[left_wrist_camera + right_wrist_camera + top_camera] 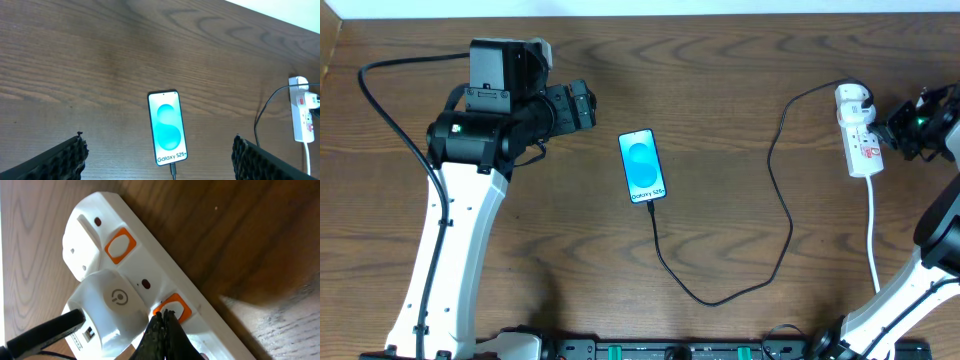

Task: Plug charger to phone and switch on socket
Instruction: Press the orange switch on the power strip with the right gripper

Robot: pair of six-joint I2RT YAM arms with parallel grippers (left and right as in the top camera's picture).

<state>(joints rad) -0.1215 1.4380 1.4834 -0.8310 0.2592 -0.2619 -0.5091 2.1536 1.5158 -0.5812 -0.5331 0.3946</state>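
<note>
The right fingers (161, 332) are pressing shut, gripping nothing, their ribbed tips meeting the lower orange switch (173, 307) of the glossy white socket (860, 135). The socket is lying at the right of the wood-grain counter (740, 60), its long axis pointing away from the robot. The thin black charger (775, 190) is already sitting in the slim phone (642, 167) mid-counter. The left fingers (65, 160) are hanging wide apart, empty.

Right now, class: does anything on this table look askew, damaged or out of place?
Nothing stands out. The phone lies flat with the black cable plugged in; the white adapter sits in the power strip.
</note>
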